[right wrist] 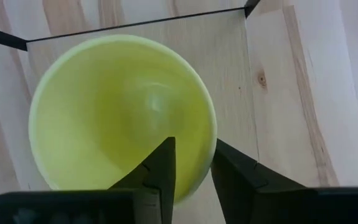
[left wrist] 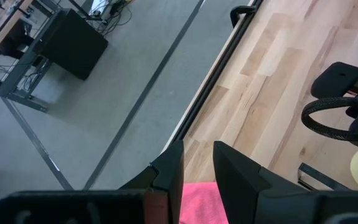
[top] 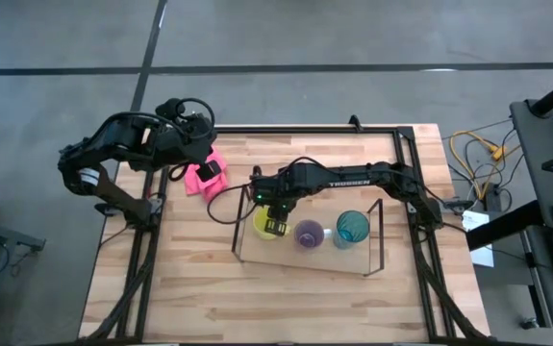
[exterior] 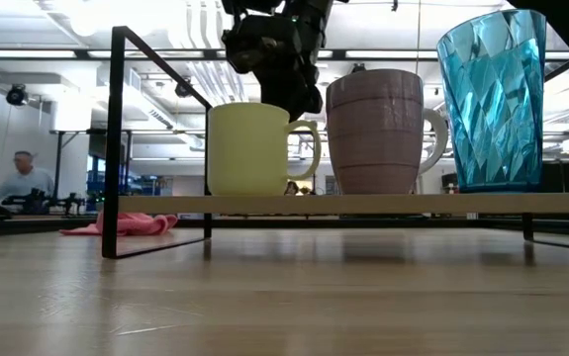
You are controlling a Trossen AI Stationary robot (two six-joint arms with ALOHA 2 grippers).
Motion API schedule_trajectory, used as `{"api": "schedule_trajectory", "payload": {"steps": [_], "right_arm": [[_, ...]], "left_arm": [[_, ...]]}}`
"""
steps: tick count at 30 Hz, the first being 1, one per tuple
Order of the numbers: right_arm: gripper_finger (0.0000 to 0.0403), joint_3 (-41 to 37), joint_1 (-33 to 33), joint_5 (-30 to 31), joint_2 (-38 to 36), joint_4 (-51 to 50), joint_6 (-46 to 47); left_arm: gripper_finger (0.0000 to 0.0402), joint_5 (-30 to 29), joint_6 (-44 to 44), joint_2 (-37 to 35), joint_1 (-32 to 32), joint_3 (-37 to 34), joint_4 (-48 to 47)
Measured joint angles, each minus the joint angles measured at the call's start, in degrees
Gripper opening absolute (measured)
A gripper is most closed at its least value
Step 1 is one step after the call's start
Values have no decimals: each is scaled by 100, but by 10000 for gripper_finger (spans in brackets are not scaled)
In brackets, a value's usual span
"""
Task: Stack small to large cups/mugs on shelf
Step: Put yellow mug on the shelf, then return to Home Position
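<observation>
yellow mug [exterior: 251, 148] on shelf [exterior: 363, 203], left end, beside purple mug [exterior: 375, 132] and teal tumbler [exterior: 492, 99] | right gripper [right wrist: 191, 168] straddles its rim (one finger inside) | open fully, lift straight | left gripper [left wrist: 197, 180] parked over pink cloth [top: 202, 174], narrowly parted

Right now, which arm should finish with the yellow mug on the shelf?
The right. Its gripper sits straight above the yellow mug, fingers straddling its rim on the shelf. The left gripper is off by the pink cloth.
</observation>
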Motion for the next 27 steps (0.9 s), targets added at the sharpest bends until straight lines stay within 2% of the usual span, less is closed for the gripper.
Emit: {"api": "schedule_trajectory", "payload": {"steps": [15,24,27], "right_arm": [[91,574,0,-38,-9,-66,-4],[91,1128,2,-38,-11,-1053,5],[91,1417,24,-97,-11,-1459,257]], "left_arm": [[73,-2,1,0,1,0,0],[73,-2,2,0,0,0,0],[73,-2,2,0,1,0,0]]}}
